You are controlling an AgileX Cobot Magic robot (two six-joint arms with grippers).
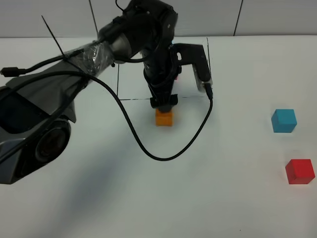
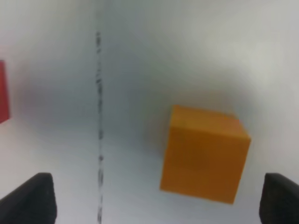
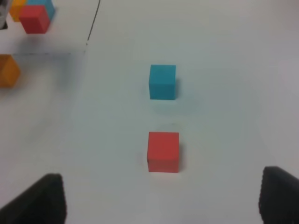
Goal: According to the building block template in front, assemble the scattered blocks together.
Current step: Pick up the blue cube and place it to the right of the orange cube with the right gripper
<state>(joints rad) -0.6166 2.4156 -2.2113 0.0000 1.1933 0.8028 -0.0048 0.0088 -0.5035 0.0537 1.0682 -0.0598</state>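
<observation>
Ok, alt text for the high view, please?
The left gripper, open, hangs close over an orange cube just outside a black drawn line on a white table. A blue cube and a red cube sit apart, far right.

The orange cube sits flat on the white worktop, just outside the near line of the thin black frame, near the middle. Well off to the right, the blue cube and the red cube stand apart from each other, the red one nearer the front. Inside the frame sits the template, a small joined cluster of orange, blue and red cubes.
</observation>
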